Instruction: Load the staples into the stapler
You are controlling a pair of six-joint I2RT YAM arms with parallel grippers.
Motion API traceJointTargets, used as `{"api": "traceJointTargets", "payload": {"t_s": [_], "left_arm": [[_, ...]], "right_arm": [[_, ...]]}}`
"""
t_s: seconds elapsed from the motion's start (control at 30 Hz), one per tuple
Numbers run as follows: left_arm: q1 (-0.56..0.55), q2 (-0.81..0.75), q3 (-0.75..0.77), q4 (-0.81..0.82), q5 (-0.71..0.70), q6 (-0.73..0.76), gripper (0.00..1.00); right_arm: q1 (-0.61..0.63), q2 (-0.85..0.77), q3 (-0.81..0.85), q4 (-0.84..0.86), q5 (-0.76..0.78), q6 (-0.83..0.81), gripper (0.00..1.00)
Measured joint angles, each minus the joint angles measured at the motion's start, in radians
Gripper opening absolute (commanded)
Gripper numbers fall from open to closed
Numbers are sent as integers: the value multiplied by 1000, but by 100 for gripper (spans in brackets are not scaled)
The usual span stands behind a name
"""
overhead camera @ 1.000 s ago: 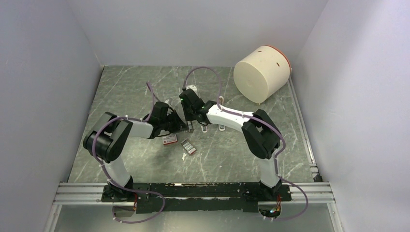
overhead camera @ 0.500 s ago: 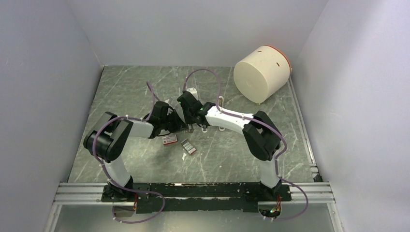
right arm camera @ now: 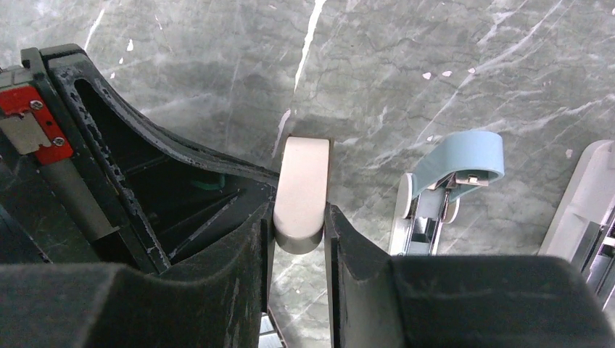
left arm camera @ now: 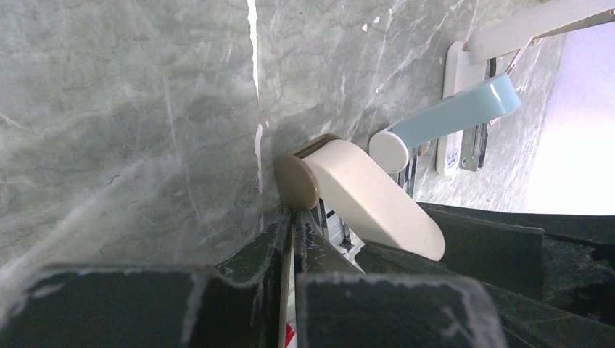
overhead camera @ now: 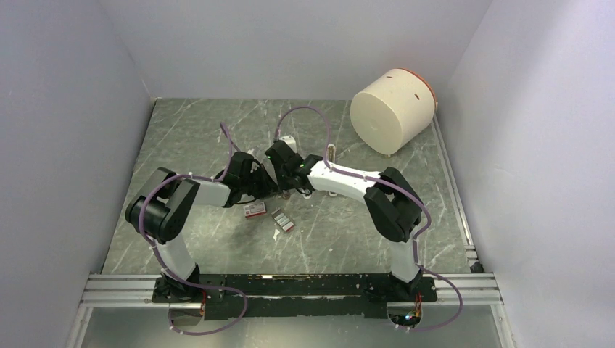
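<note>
Not loaded yet: staples (overhead camera: pixel 282 220) lie in open box on counter (overhead camera: pixel 188 130), right tool (right arm camera: pixel 299 217) clamped on beige stapler (left arm camera: pixel 362 196) top arm, left tool (left arm camera: pixel 290 225) nearly together at its hinge.

Counter (left arm camera: pixel 130 109): grey-green veined stone look, smooth, low sheen. Beige stapler (right arm camera: pixel 301 181): smooth plastic shell, matt. Blue stapler (right arm camera: pixel 464 154): smooth plastic cap, faintly glossy, over bright bare metal (the channel beneath). Right hand (right arm camera: pixel 299 230): fingers (right arm camera: pixel 232 290) black matt plastic, rough, edges scuffed whitish. Cream drum (overhead camera: pixel 388 112): matt, even surface, material not discernible.
</note>
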Motion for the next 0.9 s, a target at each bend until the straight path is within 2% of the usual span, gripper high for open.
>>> {"api": "traceJointTargets", "payload": {"t_s": [0.63, 0.8, 0.9], "left_arm": [[-5, -24, 0, -33, 0, -1, 10], [-7, -54, 0, -103, -9, 0, 12], [-6, -87, -6, -138, -30, 0, 13]], "right_arm": [[27, 35, -5, -47, 21, 12, 18], [31, 50, -3, -54, 22, 17, 20], [32, 53, 2, -60, 24, 18, 26]]}}
